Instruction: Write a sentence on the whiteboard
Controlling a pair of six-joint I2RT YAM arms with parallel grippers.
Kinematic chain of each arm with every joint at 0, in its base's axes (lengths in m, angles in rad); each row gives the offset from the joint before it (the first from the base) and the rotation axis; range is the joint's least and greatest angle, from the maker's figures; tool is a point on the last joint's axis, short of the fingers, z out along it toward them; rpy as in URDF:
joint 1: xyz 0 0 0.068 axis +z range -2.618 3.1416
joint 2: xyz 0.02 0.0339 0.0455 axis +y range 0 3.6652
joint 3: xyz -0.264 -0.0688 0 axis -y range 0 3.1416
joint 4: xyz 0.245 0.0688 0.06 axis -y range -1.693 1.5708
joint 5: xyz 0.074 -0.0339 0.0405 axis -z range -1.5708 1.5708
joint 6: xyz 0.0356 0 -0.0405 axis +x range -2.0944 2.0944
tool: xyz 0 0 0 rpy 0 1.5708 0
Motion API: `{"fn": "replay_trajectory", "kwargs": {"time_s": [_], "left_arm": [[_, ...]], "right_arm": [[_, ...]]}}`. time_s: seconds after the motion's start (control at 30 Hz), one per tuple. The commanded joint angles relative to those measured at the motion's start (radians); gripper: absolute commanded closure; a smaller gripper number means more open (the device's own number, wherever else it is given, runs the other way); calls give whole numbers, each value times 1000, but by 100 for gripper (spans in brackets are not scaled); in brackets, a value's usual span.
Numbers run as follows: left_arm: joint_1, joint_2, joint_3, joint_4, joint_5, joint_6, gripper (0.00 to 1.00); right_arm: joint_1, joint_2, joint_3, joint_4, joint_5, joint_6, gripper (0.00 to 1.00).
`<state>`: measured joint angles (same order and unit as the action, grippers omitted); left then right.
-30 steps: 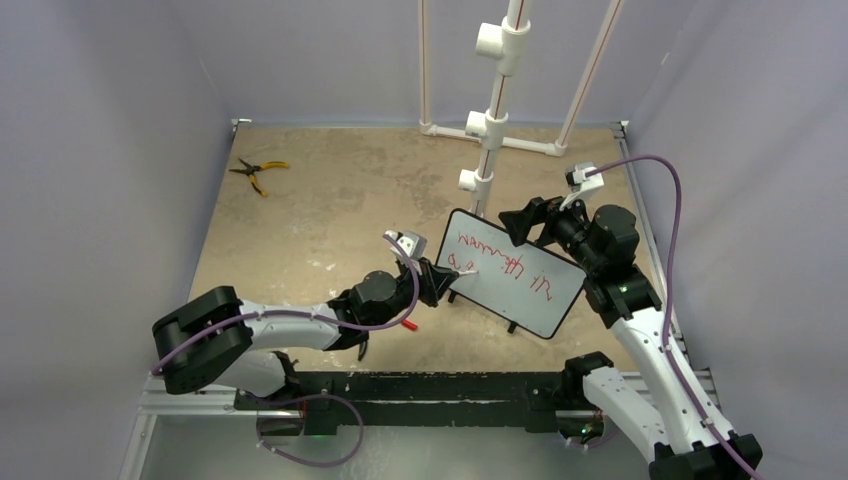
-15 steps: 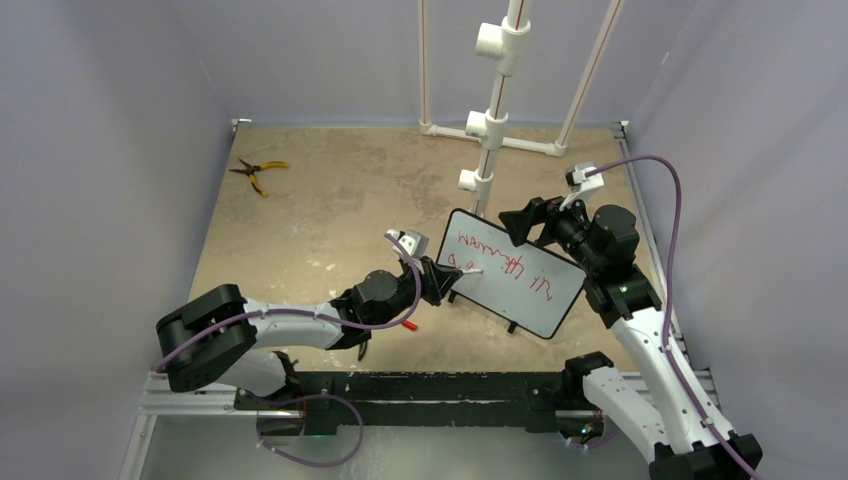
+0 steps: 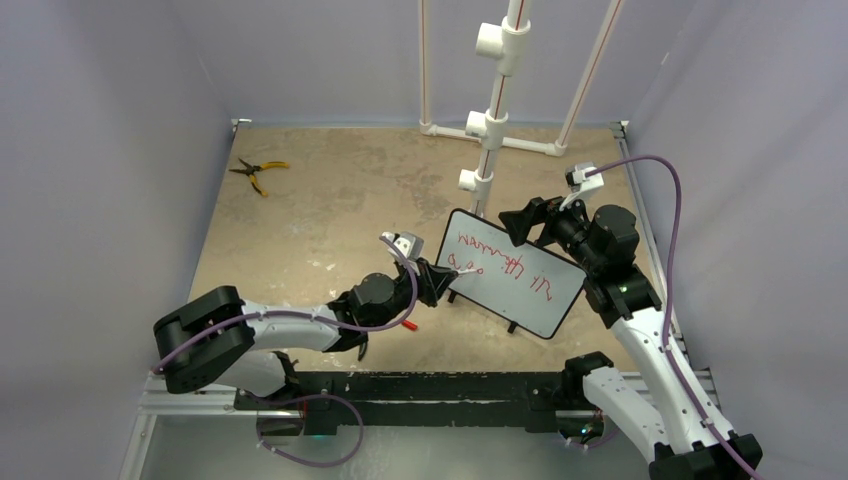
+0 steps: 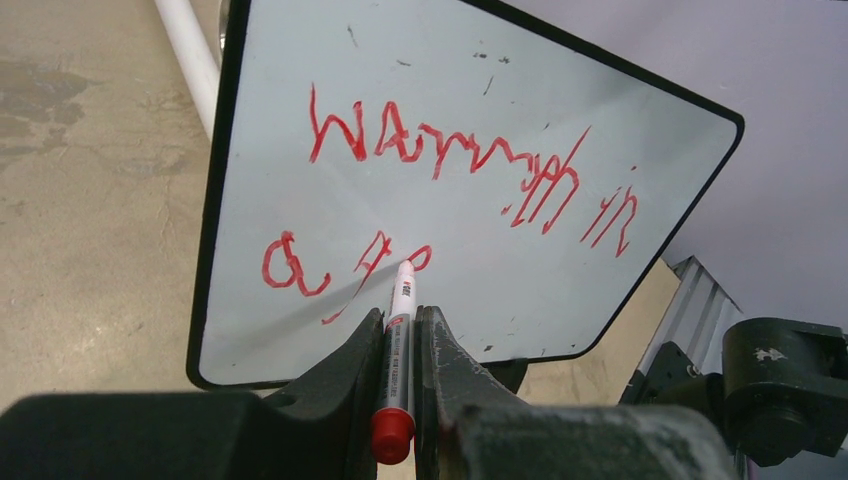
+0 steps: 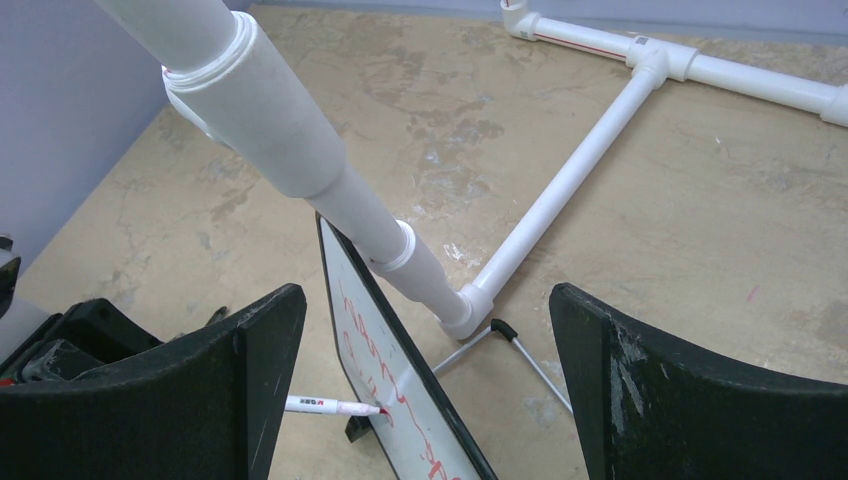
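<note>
Mottled tan tabletop (image 3: 330, 200) carries your whiteboard (image 3: 520, 300), standing tilted before the right arm. Your left gripper (image 4: 400, 330) is clamped on a red marker (image 4: 403, 295) — its tip at the second line of the sentence (image 4: 440, 160). Your right gripper (image 5: 425, 310) hangs over the board's top edge — fingers spread wide, clasping nothing.

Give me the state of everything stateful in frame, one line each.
whiteboard: standing tilted on its feet, partly written.
sentence: first line written, second line just begun.
marker: uncapped, tip at the second line.
left gripper: shut on marker.
right gripper: open wide, holding nothing.
pliers: lying flat, far left.
</note>
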<state>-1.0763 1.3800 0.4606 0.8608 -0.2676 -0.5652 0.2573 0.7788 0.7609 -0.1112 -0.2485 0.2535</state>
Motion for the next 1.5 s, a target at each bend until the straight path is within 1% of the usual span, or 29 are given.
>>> {"fn": "replay_trajectory", "kwargs": {"time_s": [0.0, 0.27, 0.6, 1.07, 1.47], "left_arm": [[-2, -28, -26, 44, -45, -15, 100], [-1, -10, -28, 47, -32, -18, 100], [-10, 43, -10, 90, 8, -34, 100], [-31, -13, -10, 85, 16, -49, 100], [-31, 25, 40, 106, 11, -23, 100]], "right_arm": [[5, 0, 6, 21, 5, -13, 6], [5, 1, 6, 21, 5, -13, 6], [5, 1, 6, 21, 6, -13, 6], [5, 3, 5, 21, 8, -13, 6], [5, 2, 6, 21, 8, -13, 6]]}}
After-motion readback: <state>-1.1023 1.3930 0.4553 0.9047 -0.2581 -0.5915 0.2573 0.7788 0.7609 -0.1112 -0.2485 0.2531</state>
